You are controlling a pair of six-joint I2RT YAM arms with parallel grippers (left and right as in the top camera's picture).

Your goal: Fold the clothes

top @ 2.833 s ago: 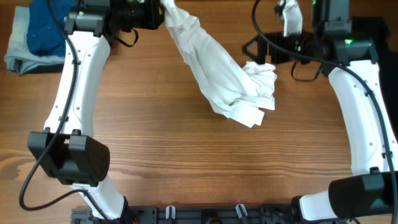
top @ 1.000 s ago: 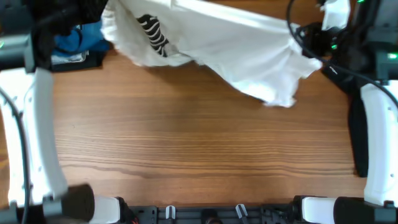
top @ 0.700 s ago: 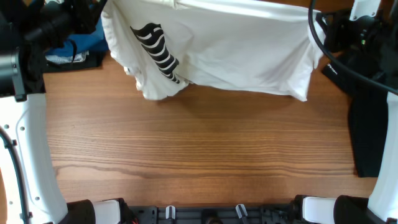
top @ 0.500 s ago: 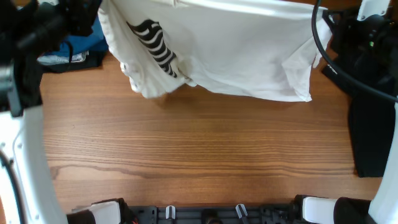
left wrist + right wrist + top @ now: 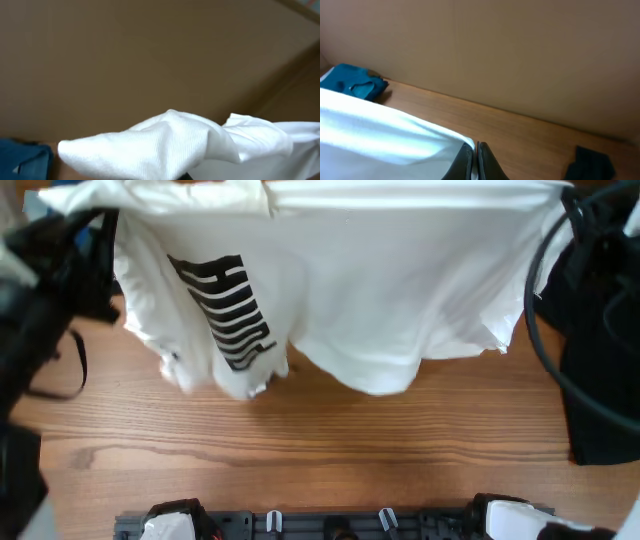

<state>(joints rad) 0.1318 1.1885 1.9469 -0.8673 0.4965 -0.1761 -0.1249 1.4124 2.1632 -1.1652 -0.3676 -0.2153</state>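
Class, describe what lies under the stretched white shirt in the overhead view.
Past the hem of the white shirt, wooden table shows. The tabletop directly beneath the cloth is covered, so nothing there can be told.

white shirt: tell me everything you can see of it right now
The white shirt is thin, limp knit cloth, spread wide and hanging by its top edge above the table. A bold black striped print sits on its left part, which sags in folds. The lower hem is wavy. The right gripper pinches the top edge; the other end is bunched close to the left wrist camera.
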